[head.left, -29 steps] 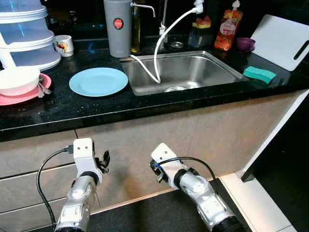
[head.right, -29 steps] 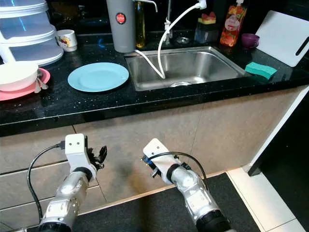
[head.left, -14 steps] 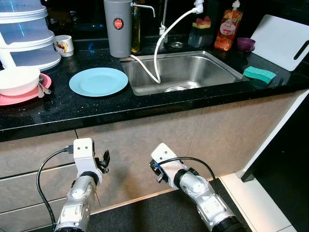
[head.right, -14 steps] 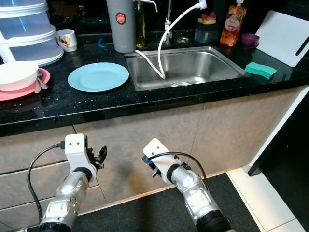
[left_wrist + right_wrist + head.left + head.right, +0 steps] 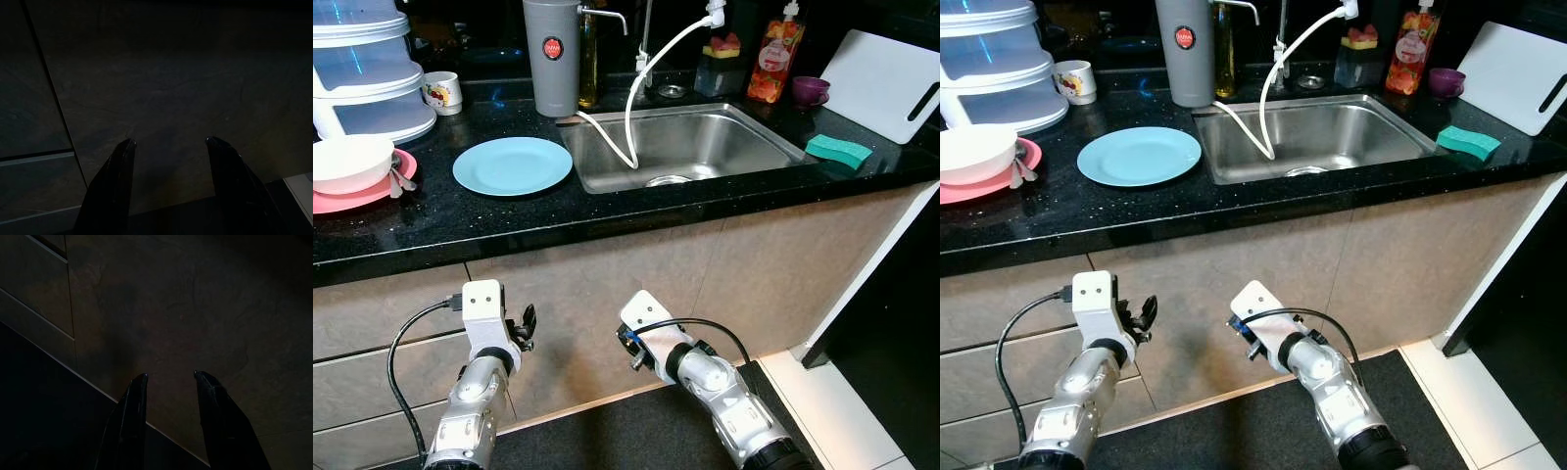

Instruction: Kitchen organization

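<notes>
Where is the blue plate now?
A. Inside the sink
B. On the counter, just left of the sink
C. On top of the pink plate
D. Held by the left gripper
B: the blue plate lies flat on the black counter, beside the left rim of the sink; both arms hang low before the cabinet front.

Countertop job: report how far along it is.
Nothing looks done yet. The blue plate, the white bowl on its pink plate and the green sponge all sit on the counter. Nothing is in hand: left gripper and right gripper hang open before the cabinet front.
</notes>
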Motion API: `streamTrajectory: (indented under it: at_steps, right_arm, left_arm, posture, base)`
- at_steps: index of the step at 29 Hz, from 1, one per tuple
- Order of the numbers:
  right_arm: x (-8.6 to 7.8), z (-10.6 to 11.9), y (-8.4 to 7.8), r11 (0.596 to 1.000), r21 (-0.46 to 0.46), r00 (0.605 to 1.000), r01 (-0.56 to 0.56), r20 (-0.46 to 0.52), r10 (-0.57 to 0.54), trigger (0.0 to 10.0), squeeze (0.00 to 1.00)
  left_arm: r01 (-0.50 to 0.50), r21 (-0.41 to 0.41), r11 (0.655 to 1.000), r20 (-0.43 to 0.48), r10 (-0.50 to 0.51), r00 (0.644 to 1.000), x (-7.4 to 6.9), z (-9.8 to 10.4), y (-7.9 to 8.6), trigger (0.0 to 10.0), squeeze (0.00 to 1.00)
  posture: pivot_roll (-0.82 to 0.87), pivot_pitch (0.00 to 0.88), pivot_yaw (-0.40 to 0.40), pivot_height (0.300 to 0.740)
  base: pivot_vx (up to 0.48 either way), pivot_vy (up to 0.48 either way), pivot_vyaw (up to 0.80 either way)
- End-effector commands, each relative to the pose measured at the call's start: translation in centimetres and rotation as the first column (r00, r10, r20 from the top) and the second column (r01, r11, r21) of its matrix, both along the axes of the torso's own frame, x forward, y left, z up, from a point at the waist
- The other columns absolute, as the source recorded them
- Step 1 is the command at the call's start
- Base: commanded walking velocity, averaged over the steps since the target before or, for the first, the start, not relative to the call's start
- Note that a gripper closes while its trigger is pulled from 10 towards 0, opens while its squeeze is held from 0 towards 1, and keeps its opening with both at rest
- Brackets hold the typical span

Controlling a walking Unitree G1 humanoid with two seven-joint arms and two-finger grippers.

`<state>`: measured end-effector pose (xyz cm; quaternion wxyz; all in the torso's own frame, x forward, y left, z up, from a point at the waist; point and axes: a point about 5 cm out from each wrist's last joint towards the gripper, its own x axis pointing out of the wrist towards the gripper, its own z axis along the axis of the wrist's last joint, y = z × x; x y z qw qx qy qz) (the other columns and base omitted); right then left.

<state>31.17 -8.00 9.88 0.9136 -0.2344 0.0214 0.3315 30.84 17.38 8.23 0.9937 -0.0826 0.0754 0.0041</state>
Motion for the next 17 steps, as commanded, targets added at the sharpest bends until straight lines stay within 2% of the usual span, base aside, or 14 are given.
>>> streamTrajectory:
  at_steps: [1, 17]
  right_arm:
    - [-0.18, -0.41, -0.23, 1.0, -0.001, 1.0, 0.001, -0.015, -0.001, 10.0, 0.0]
    - [-0.12, -0.35, -0.35, 1.0, -0.001, 1.0, 0.001, -0.015, -0.001, 10.0, 0.0]
  left_arm:
    - [-0.006, -0.008, 1.0, -0.02, 0.006, 1.0, -0.25, -0.53, 0.02, 10.0, 0.0]
    - [-0.013, -0.015, 1.0, -0.018, 0.013, 1.0, -0.24, -0.51, -0.01, 10.0, 0.0]
  posture:
    - [-0.1, 0.055, 0.004, 0.74]
    - [-0.1, 0.063, -0.001, 0.74]
  base:
    - [0.0, 0.0, 0.0]
    - [0.0, 0.0, 0.0]
